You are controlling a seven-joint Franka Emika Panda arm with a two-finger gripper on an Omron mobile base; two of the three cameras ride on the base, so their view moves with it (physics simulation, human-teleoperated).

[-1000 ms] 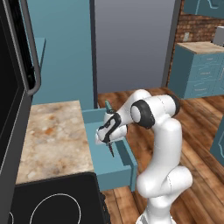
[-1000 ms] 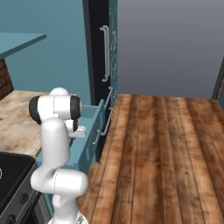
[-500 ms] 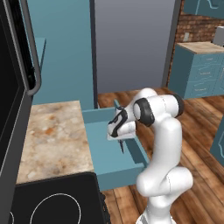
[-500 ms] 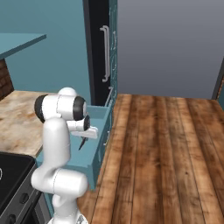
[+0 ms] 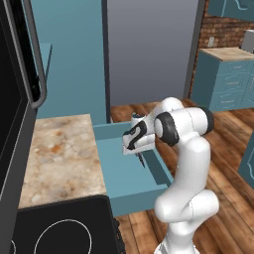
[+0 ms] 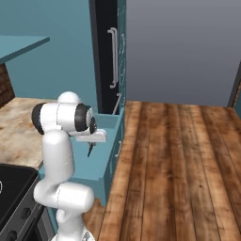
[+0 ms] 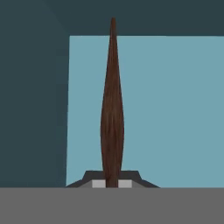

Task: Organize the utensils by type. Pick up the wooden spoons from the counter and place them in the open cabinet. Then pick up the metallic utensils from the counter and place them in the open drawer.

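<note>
The gripper [image 7: 112,183] is closed almost fully on a slim utensil with a dark brown handle [image 7: 112,118], which projects straight out from between the fingertips [image 7: 99,184]; its head is hidden inside the grip, so its type cannot be read. By its thin, tapering form the piece is judged light and stiff, with a smooth surface that could slip or swing in a narrow pinch; a hold near one end, as here, leaves the long free end to pivot. Below the gripper in the left base view lies the open drawer [image 5: 130,174], its plain teal floor directly beneath the hanging handle. Beside the drawer, away from the arm, extends the marbled counter [image 5: 59,154].
</note>
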